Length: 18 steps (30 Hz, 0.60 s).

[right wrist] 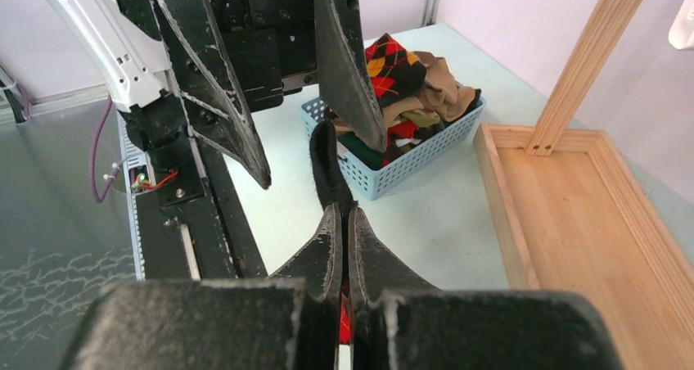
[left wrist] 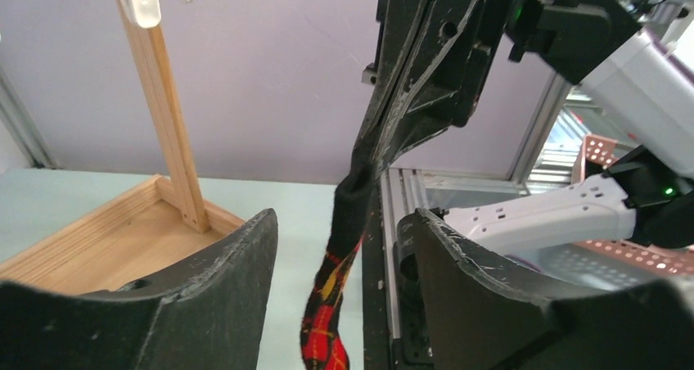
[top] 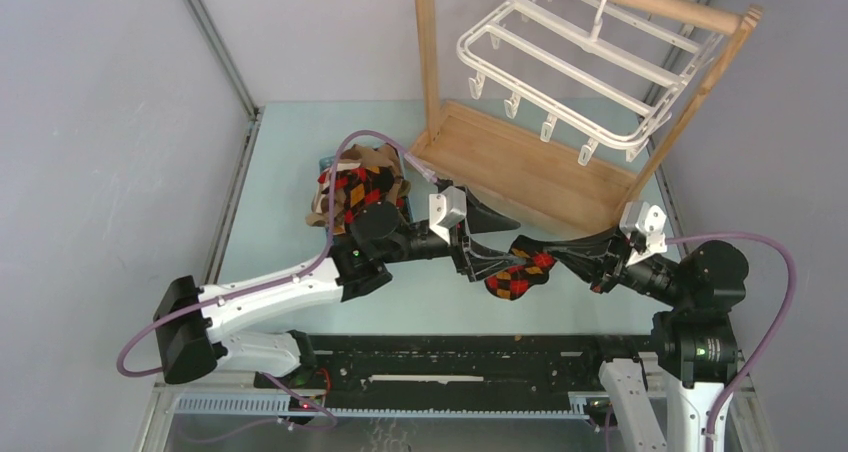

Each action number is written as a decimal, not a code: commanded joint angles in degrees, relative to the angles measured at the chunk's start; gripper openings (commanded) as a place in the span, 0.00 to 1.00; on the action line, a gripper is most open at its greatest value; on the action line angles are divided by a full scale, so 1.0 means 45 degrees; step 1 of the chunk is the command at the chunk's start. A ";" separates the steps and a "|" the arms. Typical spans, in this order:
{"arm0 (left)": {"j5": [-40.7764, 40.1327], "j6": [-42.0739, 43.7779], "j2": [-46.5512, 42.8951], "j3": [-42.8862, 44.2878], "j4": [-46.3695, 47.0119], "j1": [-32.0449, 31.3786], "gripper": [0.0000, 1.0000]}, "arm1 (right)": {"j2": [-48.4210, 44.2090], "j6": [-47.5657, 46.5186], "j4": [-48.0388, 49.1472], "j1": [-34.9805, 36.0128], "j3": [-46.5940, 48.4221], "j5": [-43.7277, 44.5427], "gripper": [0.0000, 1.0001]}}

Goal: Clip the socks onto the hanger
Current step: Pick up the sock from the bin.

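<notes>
My right gripper [top: 550,256] is shut on a black argyle sock [top: 515,278] with red and yellow diamonds, held above the table. In the right wrist view the gripper [right wrist: 342,216] pinches the sock's black cuff [right wrist: 326,164], which sticks out past the tips. My left gripper [top: 510,242] is open, its jaws on either side of the sock, not touching it. In the left wrist view the sock [left wrist: 329,296] hangs between the open fingers [left wrist: 209,284]. The white hanger [top: 565,67] hangs on the stand's rail at the back right, several clips empty.
A small blue basket [top: 325,164] with more socks [top: 362,187] sits at the back left; it also shows in the right wrist view [right wrist: 413,164]. The tan wooden stand [top: 520,167] has a tray base and upright posts [right wrist: 573,75]. The black rail [top: 450,362] runs along the near edge.
</notes>
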 commanded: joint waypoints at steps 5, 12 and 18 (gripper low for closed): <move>-0.0314 -0.1102 0.0205 -0.0029 0.2366 -0.0120 0.60 | 0.0115 0.1462 0.1313 -0.0242 0.0380 -0.0001 0.00; 0.0082 -0.1492 0.0453 -0.0080 0.2920 -0.0120 0.56 | 0.0225 0.2725 0.2327 -0.0589 0.0442 -0.0031 0.00; 0.0161 -0.1590 0.0557 0.0011 0.3070 -0.0120 0.49 | 0.0336 0.3119 0.2636 -0.0635 0.0544 -0.0077 0.00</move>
